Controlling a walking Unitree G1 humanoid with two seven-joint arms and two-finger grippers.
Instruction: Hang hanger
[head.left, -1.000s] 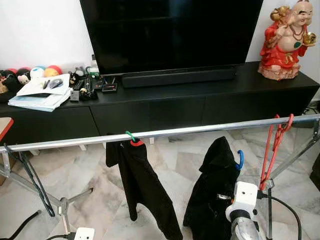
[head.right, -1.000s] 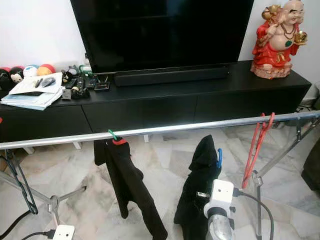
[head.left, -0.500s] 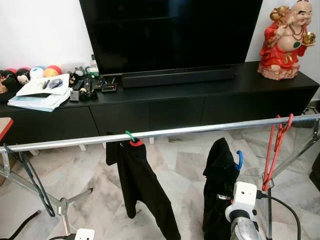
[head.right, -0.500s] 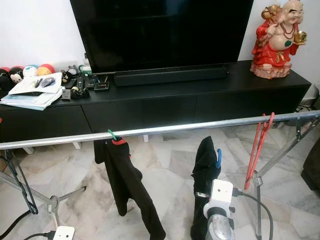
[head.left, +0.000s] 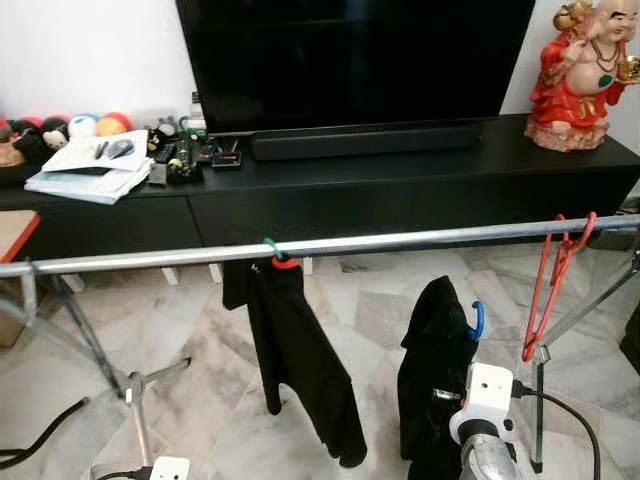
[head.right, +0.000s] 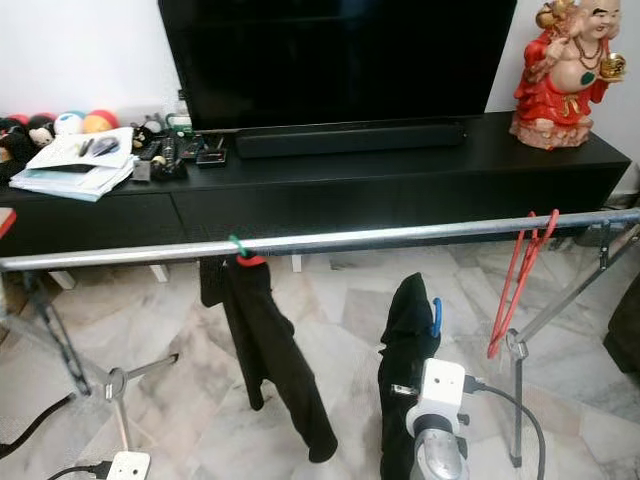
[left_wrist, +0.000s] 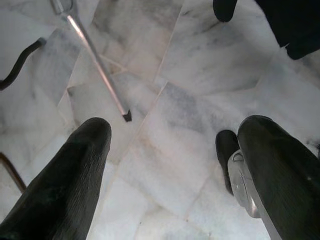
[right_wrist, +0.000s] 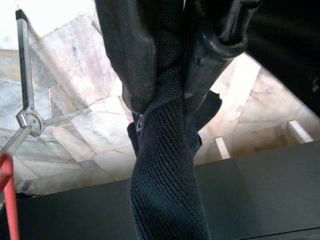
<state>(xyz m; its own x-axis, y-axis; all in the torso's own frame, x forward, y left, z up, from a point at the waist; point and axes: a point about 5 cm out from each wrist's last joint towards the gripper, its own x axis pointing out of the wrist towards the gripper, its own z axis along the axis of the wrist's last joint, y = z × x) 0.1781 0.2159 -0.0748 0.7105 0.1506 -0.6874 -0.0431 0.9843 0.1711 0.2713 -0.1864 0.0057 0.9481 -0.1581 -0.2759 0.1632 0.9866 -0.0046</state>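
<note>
The right tool (right_wrist: 165, 95) was clamped on a black garment (head.left: 435, 380), its two fingers (right_wrist: 132, 60) pinching the knit fabric between them, and it held the garment up below the rail (head.left: 400, 242), on the robot's right of centre. The garment sat on a hanger whose blue hook (head.left: 479, 320) stuck out beside its top, well under the rail and not yet over it. So the step in hand looked like the carry and lift: the hanger was grasped through the cloth and raised toward the rail, but not hung. Another black garment (head.left: 295, 360) was already hanging from the rail by a green and red hanger (head.left: 275, 255), and an empty red hanger (head.left: 555, 290) hung further to the right, near the rail's end. The free stretch between those two seemed the natural place. The next move would call for raising the blue hook above the rail, bringing it over, and lowering until it caught, before the fingers let go; since the grip was on cloth rather than on the hanger itself, the hook might swing or turn. The left tool (left_wrist: 165, 175) hung low over the marble floor (left_wrist: 170, 100), fingers spread wide and holding nothing.
</note>
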